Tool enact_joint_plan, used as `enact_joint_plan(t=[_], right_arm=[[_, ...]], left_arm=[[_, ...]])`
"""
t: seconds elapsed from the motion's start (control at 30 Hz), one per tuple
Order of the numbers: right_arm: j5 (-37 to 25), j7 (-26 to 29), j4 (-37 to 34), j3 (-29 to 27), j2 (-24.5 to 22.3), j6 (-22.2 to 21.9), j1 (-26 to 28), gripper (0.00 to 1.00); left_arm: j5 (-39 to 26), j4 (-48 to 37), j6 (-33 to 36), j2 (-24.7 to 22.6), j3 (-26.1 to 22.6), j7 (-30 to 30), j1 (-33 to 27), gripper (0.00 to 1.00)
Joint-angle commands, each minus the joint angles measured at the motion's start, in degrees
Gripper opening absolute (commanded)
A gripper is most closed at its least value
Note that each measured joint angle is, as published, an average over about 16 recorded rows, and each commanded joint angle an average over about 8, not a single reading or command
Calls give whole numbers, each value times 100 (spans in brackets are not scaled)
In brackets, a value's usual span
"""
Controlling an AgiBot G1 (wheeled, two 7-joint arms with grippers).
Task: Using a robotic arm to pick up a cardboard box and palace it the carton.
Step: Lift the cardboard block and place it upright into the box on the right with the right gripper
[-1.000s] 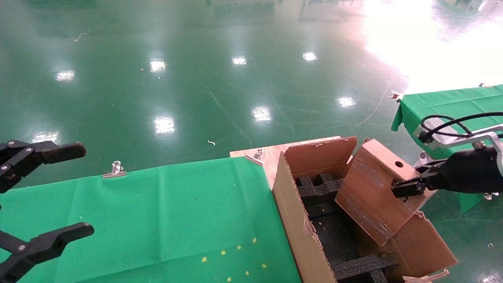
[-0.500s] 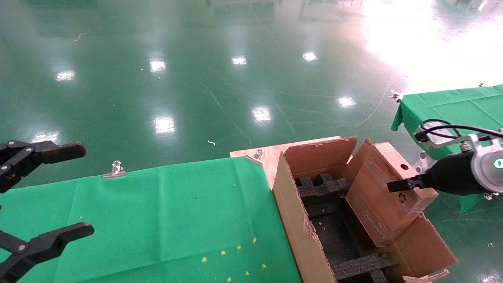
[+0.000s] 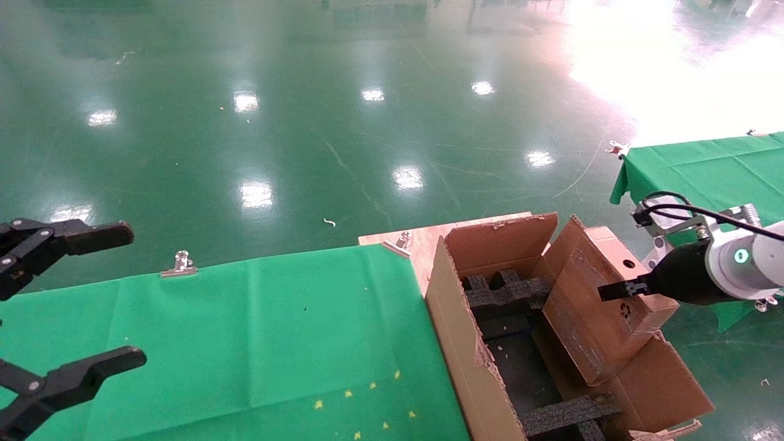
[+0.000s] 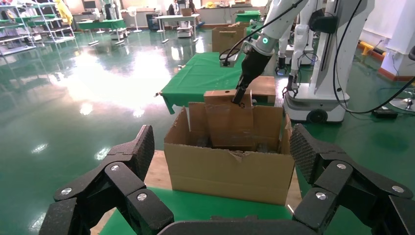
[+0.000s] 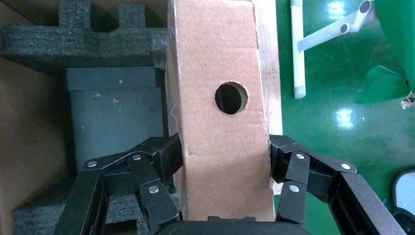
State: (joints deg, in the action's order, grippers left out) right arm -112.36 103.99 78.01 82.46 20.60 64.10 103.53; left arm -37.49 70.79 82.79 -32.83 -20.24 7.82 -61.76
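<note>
Right gripper [image 5: 222,164] pinches the cardboard box [image 5: 220,98], one finger pressed on each broad face, just below the round hole in its narrow top edge. In the head view the right gripper [image 3: 612,290] holds the cardboard box [image 3: 603,300] tilted and part-way down into the carton [image 3: 465,343], its lower end already inside along the carton's right wall and its top edge poking above the rim. Black foam inserts [image 3: 505,293] sit at the carton's far end, with another strip at the near end; the box's lower end sits in the gap between them.

Handling, as a judgement: the box looks light and fairly stiff, plain board with a dry surface, so slip is unlikely. The walls would dent under a hard squeeze, and there is already a crease near the fingers. Gripping across the thin dimension near the top edge suits it, since that keeps the fingers clear of the carton walls.

The robotic arm [image 3: 744,266] comes in from the right, angled steeply downward, with its wrist above the carton's right flap and the teal ring lit.

Left gripper [image 3: 61,306] hangs spread wide and empty, over the green cloth table [image 3: 257,331], well apart from the carton. The left wrist view shows the left gripper [image 4: 222,196] facing the carton [image 4: 230,171].
</note>
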Motion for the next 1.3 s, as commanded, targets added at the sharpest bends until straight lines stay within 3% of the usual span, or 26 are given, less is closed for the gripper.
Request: enact_joint_plan(t=[0.03, 1.3], right_arm=[[-79, 90, 1, 22, 38, -20, -32, 0], [-1474, 1590, -190, 550, 684, -1682, -1596, 0]], left_arm=[[0, 0, 0, 0, 0, 0, 0, 100], [0, 0, 0, 0, 0, 0, 0, 100]])
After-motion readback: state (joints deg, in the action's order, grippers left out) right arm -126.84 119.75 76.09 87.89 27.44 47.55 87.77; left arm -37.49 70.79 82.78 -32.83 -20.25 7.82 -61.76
